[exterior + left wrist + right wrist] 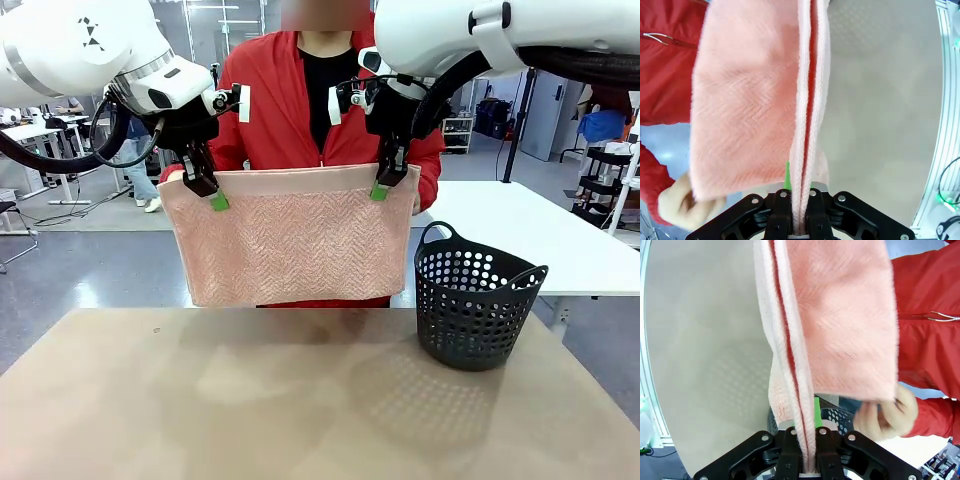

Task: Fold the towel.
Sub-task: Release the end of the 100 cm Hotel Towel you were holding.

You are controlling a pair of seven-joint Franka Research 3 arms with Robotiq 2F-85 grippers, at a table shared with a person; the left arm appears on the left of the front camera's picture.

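The salmon-pink towel (295, 240) hangs doubled over in the air above the table's far edge, its hem band along the top. My left gripper (212, 194) is shut on its upper left corner and my right gripper (381, 187) is shut on its upper right corner. In the left wrist view the towel (750, 100) runs up from my left gripper (800, 210), two layers pinched between the jaws. In the right wrist view the towel (840, 320) rises the same way from my right gripper (807, 452). The person's hands (682, 205) (890, 412) hold the towel's far layer near both corners.
A dark perforated basket (475, 295) stands on the beige table (300, 400) at the right, below my right gripper. The person in a red jacket (275, 110) stands right behind the towel. A white table (530, 235) lies further back on the right.
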